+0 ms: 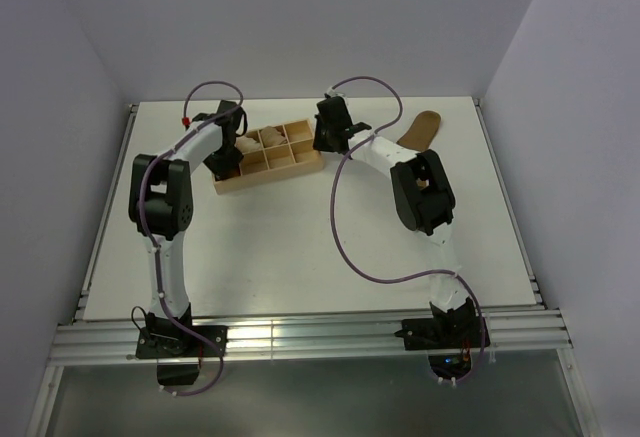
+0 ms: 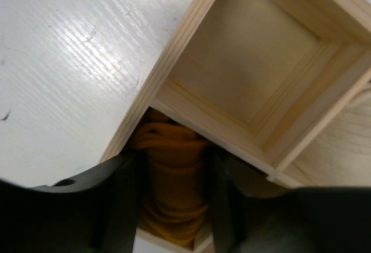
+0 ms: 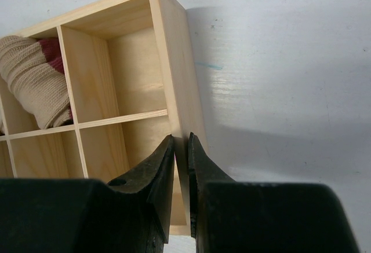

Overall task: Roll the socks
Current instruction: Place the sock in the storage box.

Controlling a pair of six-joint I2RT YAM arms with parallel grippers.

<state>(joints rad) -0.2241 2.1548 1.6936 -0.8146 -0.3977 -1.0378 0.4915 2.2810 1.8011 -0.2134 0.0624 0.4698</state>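
A rolled mustard-orange sock (image 2: pixel 174 198) sits in a corner compartment of the wooden box (image 2: pixel 243 85). My left gripper (image 2: pixel 174 156) reaches down into that compartment with one finger on each side of the roll. Whether the fingers press it or stand just off it does not show. From above, the left gripper (image 1: pixel 228 157) is at the box's left end. The olive-brown sock (image 1: pixel 425 127) lies flat on the table at the far right. My right gripper (image 3: pixel 181 140) is shut on the box's right wall (image 3: pixel 174 62) and is seen from above (image 1: pixel 322 142) at that end.
The divided wooden box (image 1: pixel 285 162) lies slanted at the table's far middle. Pale beige rolled bundles (image 1: pixel 268 139) fill some back compartments; one with a dark red band (image 3: pixel 35 85) shows in the right wrist view. A metal rail (image 1: pixel 300 337) runs along the near edge.
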